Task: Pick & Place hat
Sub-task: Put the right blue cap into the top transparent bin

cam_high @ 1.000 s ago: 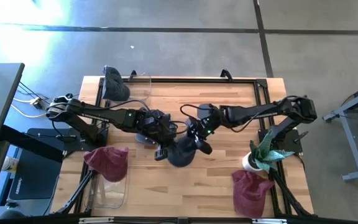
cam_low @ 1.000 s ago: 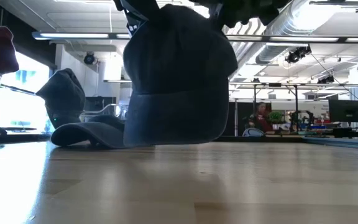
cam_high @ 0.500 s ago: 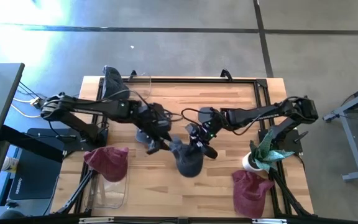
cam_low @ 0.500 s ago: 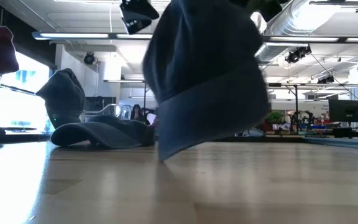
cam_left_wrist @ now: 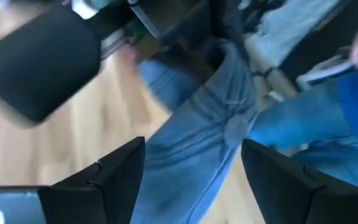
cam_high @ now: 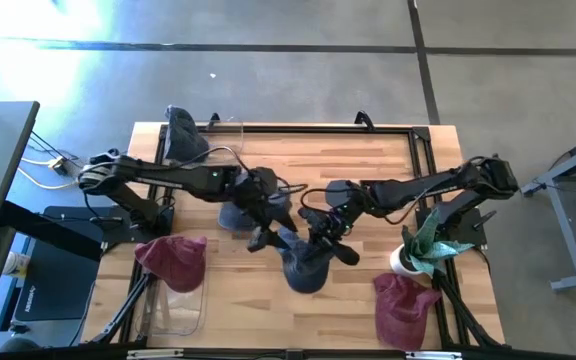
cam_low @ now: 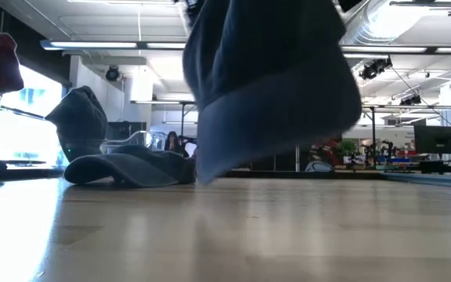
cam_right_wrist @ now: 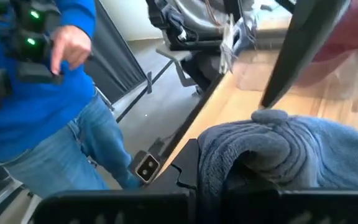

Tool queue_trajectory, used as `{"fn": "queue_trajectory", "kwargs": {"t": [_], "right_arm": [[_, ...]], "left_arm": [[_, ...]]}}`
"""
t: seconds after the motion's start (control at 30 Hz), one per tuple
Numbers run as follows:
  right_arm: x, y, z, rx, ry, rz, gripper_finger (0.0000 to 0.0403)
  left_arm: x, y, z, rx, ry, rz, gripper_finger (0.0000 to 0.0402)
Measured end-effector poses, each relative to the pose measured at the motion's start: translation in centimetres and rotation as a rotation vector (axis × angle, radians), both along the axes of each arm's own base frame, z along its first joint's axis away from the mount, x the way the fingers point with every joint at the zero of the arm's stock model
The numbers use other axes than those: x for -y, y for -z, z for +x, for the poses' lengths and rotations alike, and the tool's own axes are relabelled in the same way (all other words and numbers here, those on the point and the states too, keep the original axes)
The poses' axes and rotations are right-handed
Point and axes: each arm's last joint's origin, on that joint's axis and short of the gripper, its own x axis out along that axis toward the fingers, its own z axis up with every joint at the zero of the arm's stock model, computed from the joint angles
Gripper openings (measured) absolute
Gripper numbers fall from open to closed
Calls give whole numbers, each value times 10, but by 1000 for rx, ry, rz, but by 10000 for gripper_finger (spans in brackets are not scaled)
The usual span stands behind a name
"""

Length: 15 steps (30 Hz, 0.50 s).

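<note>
A dark blue-grey hat (cam_high: 306, 268) hangs over the middle of the wooden table (cam_high: 368, 170) and fills the top of the low view (cam_low: 272, 86). My right gripper (cam_high: 322, 240) is shut on it from the right. My left gripper (cam_high: 265, 238) stands just left of the hat, open, with nothing between its fingers (cam_left_wrist: 104, 180); its wrist view looks past them at the hat, with a person's jeans off to the right. My right gripper pinches a bunched fold of the hat's cloth (cam_right_wrist: 253, 158) between its two fingers, coming nearly level from the table's right side. The hat hangs below the fingers, tilted, with its lower rim (cam_low: 272, 145) clear of the table.
A grey hat (cam_low: 128, 168) lies flat on the table behind the held one, and another (cam_high: 183, 135) sits at the far left corner. Dark red hats rest on a clear bin (cam_high: 173, 258) and at the near right (cam_high: 403, 305). A potted plant (cam_high: 423, 248) stands right. A person (cam_right_wrist: 36, 93) stands beyond the table.
My left gripper has opened and let go of the hat, turning and drawing a little away from it. My right gripper has shut on the hat and carried it slightly up and toward the near edge. The hat has swung from level to tilted and hangs from the right gripper alone.
</note>
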Motion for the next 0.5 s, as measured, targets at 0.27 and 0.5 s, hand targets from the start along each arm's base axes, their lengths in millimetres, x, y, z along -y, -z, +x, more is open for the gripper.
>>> {"fn": "queue_trajectory", "kwargs": {"t": [0.27,0.5], "right_arm": [[-8,-26,-20,52,19,-7,2],[-7,-34,-32,9,59,7,2]], "left_arm": [[4,6,11,60,115,-45,228],[9,-2,9,92,198,-125,131]]}}
